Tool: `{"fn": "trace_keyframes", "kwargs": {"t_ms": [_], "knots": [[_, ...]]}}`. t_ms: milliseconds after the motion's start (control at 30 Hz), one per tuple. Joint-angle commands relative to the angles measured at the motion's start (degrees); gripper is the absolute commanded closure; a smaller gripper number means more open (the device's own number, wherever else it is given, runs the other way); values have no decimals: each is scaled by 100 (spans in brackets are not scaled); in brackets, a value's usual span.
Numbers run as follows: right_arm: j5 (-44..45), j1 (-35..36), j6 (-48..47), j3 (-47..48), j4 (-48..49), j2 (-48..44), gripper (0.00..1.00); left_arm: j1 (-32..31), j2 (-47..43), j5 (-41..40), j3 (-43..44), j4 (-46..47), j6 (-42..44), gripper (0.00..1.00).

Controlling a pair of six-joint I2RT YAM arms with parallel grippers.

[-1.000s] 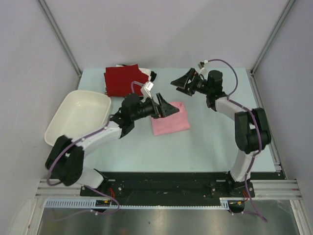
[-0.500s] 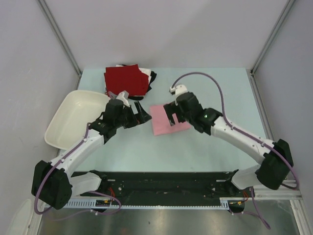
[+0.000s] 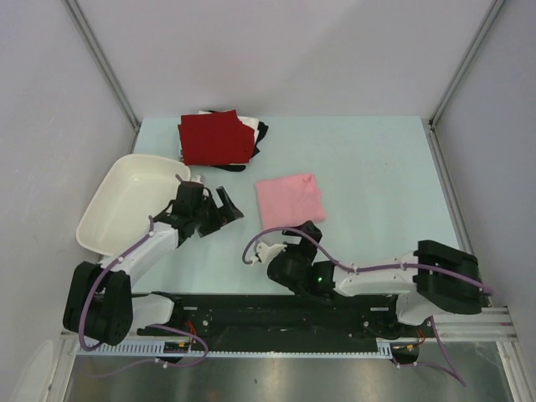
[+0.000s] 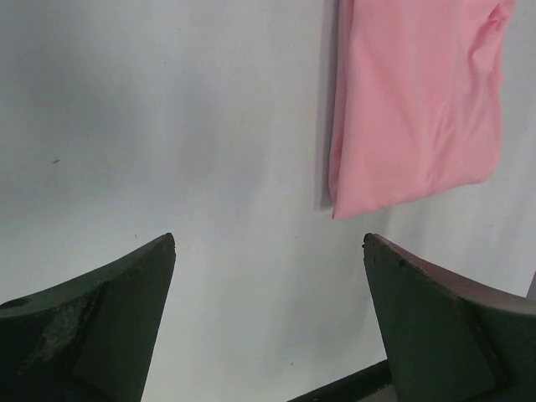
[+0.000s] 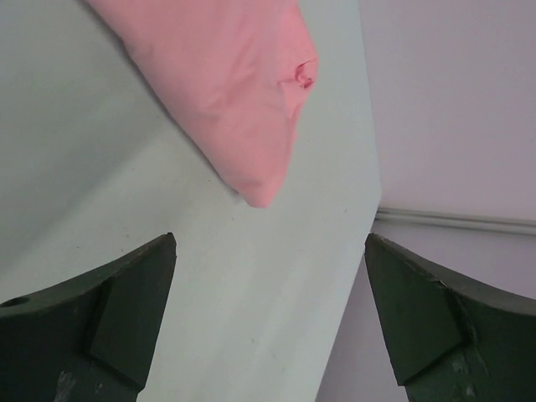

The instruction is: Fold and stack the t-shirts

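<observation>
The folded light pink t-shirt (image 3: 290, 201) lies flat mid-table. It also shows in the left wrist view (image 4: 419, 100) and the right wrist view (image 5: 226, 92). A folded stack lies at the back left, with the dark red t-shirt (image 3: 214, 138) on top and white (image 3: 249, 125) and black (image 3: 262, 131) edges showing beneath it. My left gripper (image 3: 228, 205) is open and empty, left of the pink shirt and apart from it (image 4: 268, 243). My right gripper (image 3: 306, 234) is open and empty, low near the front edge, just short of the pink shirt (image 5: 268, 243).
A white plastic tub (image 3: 109, 180) sits at the table's left edge, beside the left arm. Grey walls close in the table at the back and sides. The black base rail (image 3: 276, 306) runs along the front.
Both grippers have drawn back from the pink shirt. The right arm swung from the back right over the shirt to the front edge. The left gripper moved left, toward the tub.
</observation>
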Motion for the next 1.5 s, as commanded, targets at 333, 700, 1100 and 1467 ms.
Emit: {"fn": "trace_keyframes", "kwargs": {"t_ms": [333, 700, 1100, 1467], "knots": [[392, -496, -1894, -613, 4296, 2476, 3, 137, 240, -387, 273, 54, -245, 2], [-714, -1199, -2220, -596, 5003, 3084, 10, 269, 881, -194, 362, 220, -412, 3], [-1551, -1929, -1692, 89, 4167, 3101, 66, 278, 1225, -123, 564, 212, -508, 4], [-1463, -1771, -1288, 169, 3534, 2188, 100, 252, 144, 1079, -235, 842, -745, 4]]}}
